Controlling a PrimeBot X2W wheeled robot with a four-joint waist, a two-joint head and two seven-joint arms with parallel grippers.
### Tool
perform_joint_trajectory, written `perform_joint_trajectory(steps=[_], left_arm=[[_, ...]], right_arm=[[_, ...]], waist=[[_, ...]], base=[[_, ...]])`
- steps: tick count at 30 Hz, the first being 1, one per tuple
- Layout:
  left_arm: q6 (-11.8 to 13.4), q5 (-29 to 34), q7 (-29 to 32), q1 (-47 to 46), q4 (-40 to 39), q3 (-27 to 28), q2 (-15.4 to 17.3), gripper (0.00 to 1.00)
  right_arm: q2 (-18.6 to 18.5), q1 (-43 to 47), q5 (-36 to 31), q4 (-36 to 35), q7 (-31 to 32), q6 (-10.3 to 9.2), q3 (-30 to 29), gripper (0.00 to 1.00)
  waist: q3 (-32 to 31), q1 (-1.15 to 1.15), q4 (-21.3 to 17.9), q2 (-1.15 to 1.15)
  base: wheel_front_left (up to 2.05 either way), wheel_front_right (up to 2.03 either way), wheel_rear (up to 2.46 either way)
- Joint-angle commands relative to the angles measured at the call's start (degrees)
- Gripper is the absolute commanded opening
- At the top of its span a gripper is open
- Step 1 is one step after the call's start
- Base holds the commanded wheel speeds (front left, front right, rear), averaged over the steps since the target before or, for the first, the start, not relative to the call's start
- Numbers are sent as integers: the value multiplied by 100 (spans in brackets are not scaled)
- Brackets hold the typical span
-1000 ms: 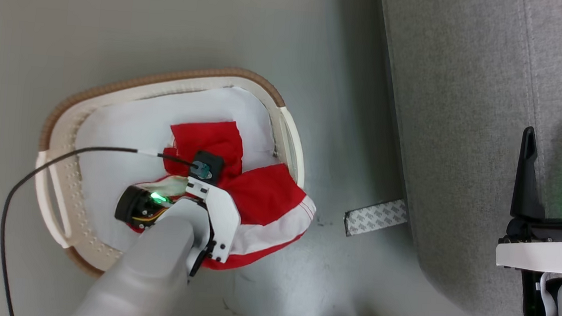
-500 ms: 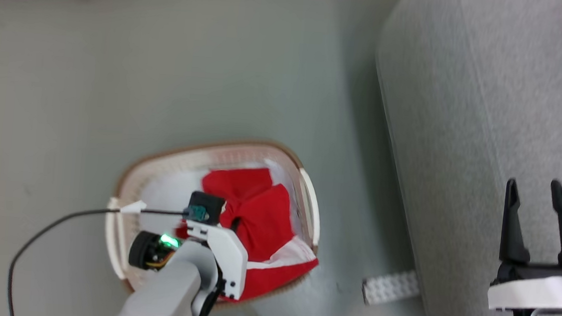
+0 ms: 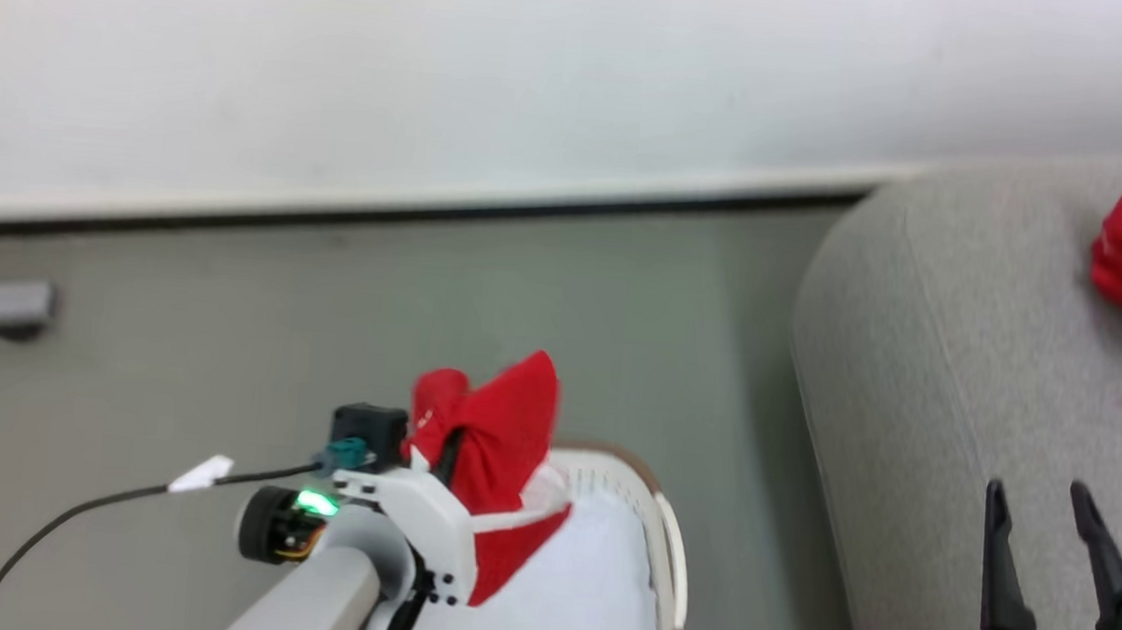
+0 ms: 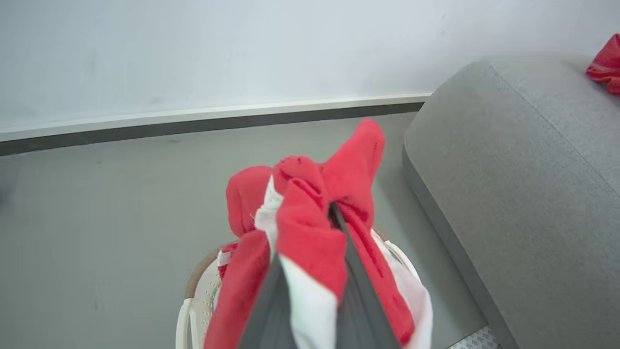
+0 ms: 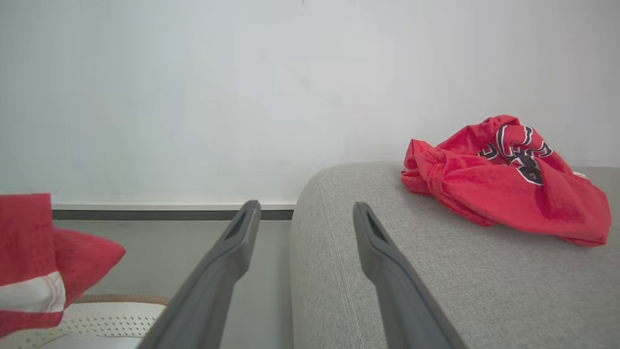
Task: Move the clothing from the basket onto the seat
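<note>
I'd call this roughly halfway. One red garment (image 5: pixel 503 179) is already lying on the far part of the seat (image 3: pixel 936 385), off to the right. The other piece of clothing (image 4: pixel 348 165) is bunched in my left end effector (image 4: pixel 310 252), which is clamped tight on the fabric and holds it just above the basket (image 3: pixel 667 554). My right end effector (image 5: pixel 305 213) is spread apart with nothing in it, over the seat's near edge. The basket looks down to the white pad (image 3: pixel 589 598), though I can't see all of it. What's left is to carry this one right onto the seat and let go.
</note>
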Motion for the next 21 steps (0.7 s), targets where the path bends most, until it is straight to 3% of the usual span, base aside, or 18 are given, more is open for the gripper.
perform_joint_trajectory(steps=[1,7,21], left_arm=[[61,-57,-68,150,-202,50,120,0],[307,-169,-19,513,-1125,212,503,0],[969,-162,476,1215,-3266,467,1383,0]], right_arm=[[9,181,-80,36,4,-15,-9,100],[21,514,-197,75,4,-15,80,100],[34,836,-286,4,4,-15,282,100]], waist=[[-530,1,224,0],[-1052,1,232,0],[-1488,1,242,0]], base=[[0,0,0],[0,0,0],[0,0,0]])
